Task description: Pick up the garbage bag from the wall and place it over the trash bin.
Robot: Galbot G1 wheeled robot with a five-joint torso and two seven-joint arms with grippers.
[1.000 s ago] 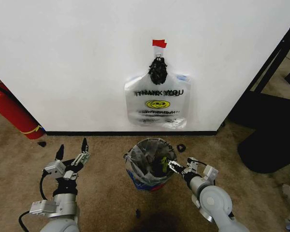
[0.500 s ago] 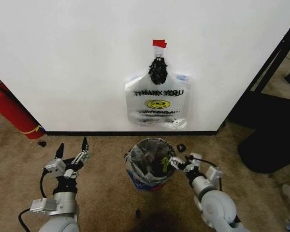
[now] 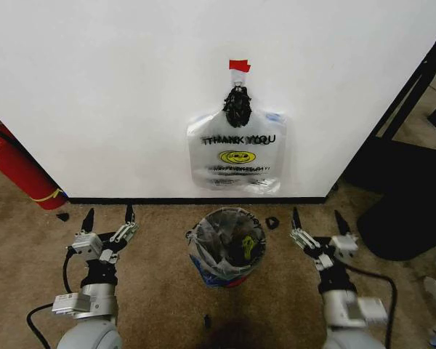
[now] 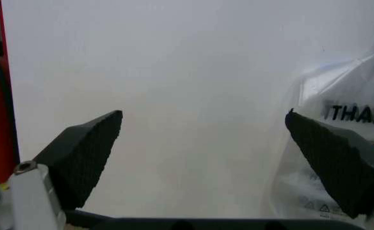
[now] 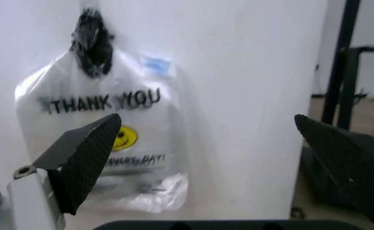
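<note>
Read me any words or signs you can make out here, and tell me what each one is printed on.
"THANK YOU": black print on the bags hanging on the wall, above a yellow smiley face.
Smaller black lines below the smiley: too blurred to read.
The garbage bag in the trash bin: a yellow-green ghost-like face shows; no readable text.

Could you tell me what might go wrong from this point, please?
The thin translucent garbage bag sits loosely over the small round blue trash bin; its rim film could slip inside. The open right gripper is to the right of the bin, clear of it. The open left gripper idles low on the left.
</note>
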